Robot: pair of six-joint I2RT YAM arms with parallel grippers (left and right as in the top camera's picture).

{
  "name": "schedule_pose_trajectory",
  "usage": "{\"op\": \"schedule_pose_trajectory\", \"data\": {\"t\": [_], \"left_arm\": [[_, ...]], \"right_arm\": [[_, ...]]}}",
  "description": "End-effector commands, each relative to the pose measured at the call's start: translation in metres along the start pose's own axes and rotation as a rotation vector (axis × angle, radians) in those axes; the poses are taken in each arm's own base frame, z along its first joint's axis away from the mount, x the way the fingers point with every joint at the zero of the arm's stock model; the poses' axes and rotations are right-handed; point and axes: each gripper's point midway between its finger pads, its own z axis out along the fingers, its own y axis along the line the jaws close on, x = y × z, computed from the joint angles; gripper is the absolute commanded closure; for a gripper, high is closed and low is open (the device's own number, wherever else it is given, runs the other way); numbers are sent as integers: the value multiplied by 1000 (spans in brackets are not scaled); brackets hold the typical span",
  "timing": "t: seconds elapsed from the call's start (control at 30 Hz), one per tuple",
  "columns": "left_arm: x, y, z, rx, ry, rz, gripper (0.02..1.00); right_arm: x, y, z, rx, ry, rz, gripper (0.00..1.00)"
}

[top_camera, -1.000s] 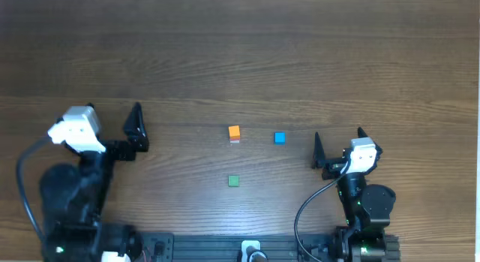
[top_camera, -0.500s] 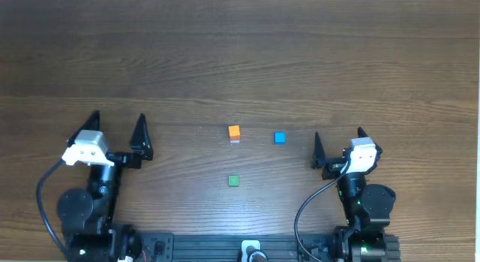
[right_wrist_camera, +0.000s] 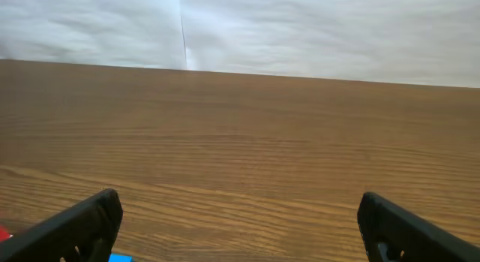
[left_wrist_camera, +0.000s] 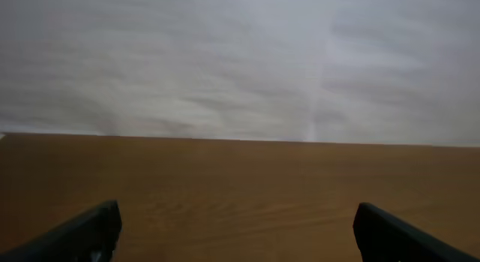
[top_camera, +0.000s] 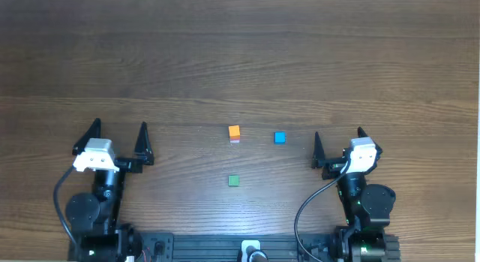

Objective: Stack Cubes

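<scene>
Main difference from a second ago is the left arm. Back then it was twisted sideways and leaning out toward the left edge. Now it has pulled in over its base and squared up, so the left gripper (top_camera: 118, 136) points straight up the tabletop (top_camera: 240, 59). Both of its fingers (top_camera: 142, 134) show and they're spread wide with nothing between them. Its own wrist camera agrees: the left gripper (left_wrist_camera: 236, 217) has only bare wood in the gap.

The right gripper (top_camera: 337, 144) hasn't budged across the three frames. It's parked near its base, fingers (top_camera: 316, 148) spread wide and holding nothing, and its wrist view shows the same (right_wrist_camera: 238, 209).

The cubes haven't moved either:
- orange cube (top_camera: 234, 131), about mid-tabletop, with a thin pinkish sliver along its near edge; can't tell what that is
- blue cube (top_camera: 280, 137), just to the right of the orange one, not touching it, and nearest the right gripper; a bit of it peeks in at the edge of the right wrist view (right_wrist_camera: 120, 257)
- green cube (top_camera: 233, 181), closer to the bases, sitting by itself and roughly in line with the orange one
</scene>
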Motion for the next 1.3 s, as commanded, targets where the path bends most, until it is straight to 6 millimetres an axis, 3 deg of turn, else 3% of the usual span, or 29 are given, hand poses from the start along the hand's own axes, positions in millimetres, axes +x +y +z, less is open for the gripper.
{"op": "schedule_pose_trajectory", "data": {"t": [0.03,0.27,1.3], "left_arm": [[15,0,0,10,18,45,20],[45,3,-1,2,116,31,20],[45,2,-1,3,117,31,20]], "right_arm": [[3,1,0,-4,7,10,9],[3,1,0,-4,7,10,7],[2,1,0,-4,5,6,7]]}}
